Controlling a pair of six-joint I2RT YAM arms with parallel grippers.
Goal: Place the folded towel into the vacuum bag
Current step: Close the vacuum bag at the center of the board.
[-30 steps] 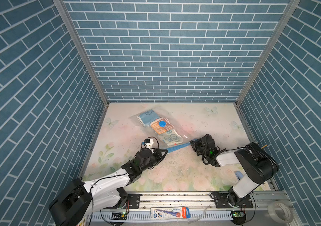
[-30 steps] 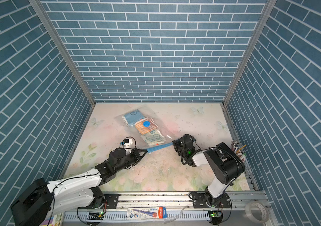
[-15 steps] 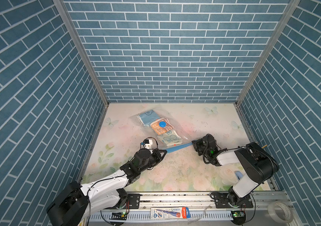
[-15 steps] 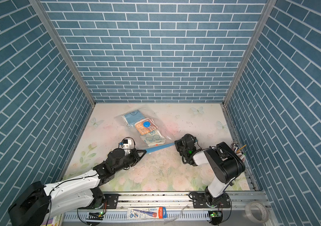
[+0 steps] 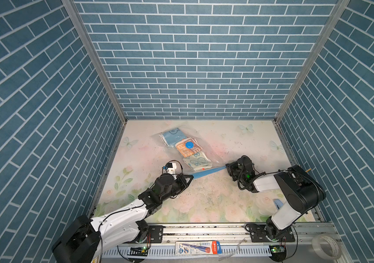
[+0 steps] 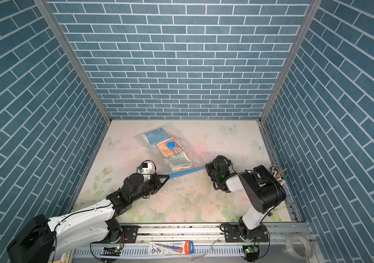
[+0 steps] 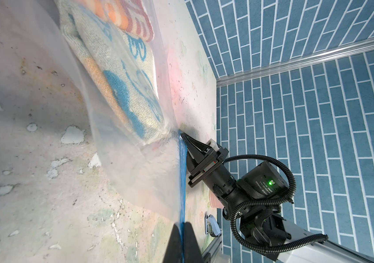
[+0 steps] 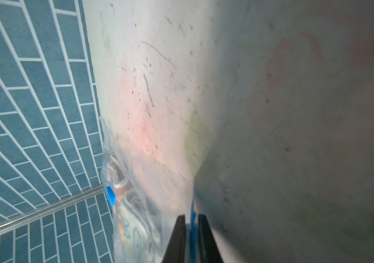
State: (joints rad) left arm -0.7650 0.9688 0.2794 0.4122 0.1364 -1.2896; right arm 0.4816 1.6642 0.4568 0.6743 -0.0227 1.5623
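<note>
While the blue zip strip [image 5: 208, 172] is pinched at one end by the left claw [image 5: 191, 177] and at the other by the right claw [image 5: 227, 168], both pressed together on it, the vacuum bag [image 5: 207, 149] lies mid-frame on the worktop [image 5: 204, 200] in both top views. The folded towel [image 5: 197, 162] is seen inside, just behind the strip, with two other towels deeper in. The placing is judged nearly done. The strip is best held taut and level, pulled evenly from both ends, so that no plastic is creased and the towel is not dragged towards the mouth.
</note>
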